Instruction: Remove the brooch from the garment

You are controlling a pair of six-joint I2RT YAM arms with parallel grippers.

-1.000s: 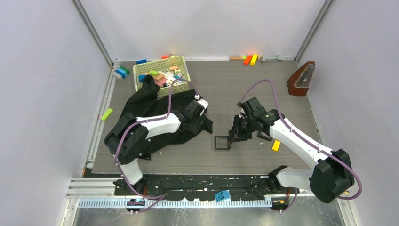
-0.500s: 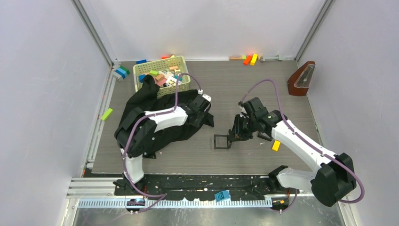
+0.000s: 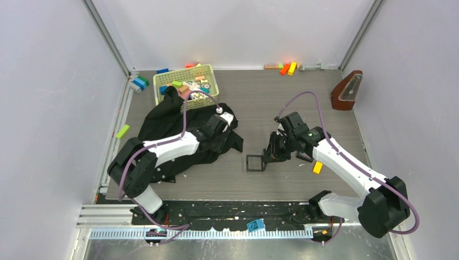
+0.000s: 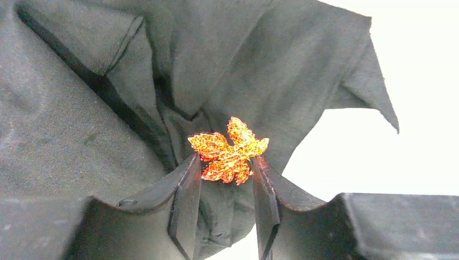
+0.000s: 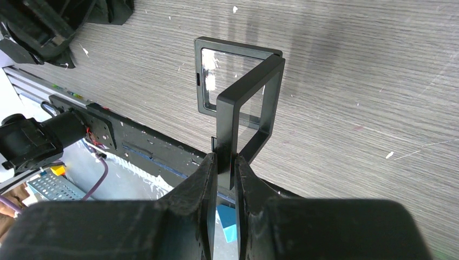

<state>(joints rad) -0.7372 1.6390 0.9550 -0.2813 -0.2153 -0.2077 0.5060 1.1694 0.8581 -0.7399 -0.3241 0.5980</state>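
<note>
The black garment (image 3: 162,116) lies crumpled on the left of the table, one end reaching up to the basket. In the left wrist view the orange-red leaf-shaped brooch (image 4: 230,151) sits on the garment (image 4: 81,108) with its lower part pinched between the fingertips of my left gripper (image 4: 225,165), a fold of cloth behind it. In the top view my left gripper (image 3: 223,136) is over the garment's right edge; the brooch is hidden there. My right gripper (image 5: 226,162) is shut on the upright leaf of an open black frame (image 5: 224,124) at mid-table (image 3: 248,163).
A pale green basket (image 3: 157,86) of toy blocks stands behind the garment. A brown metronome (image 3: 346,91) is at the back right. An orange block (image 3: 317,167) lies by the right arm, a green block (image 3: 123,131) at the left edge, more blocks (image 3: 287,67) along the back wall.
My left arm first reached right, then drew back left with its elbow swinging out left; the garment's right edge shifted with it. The right arm and frame stayed still.
</note>
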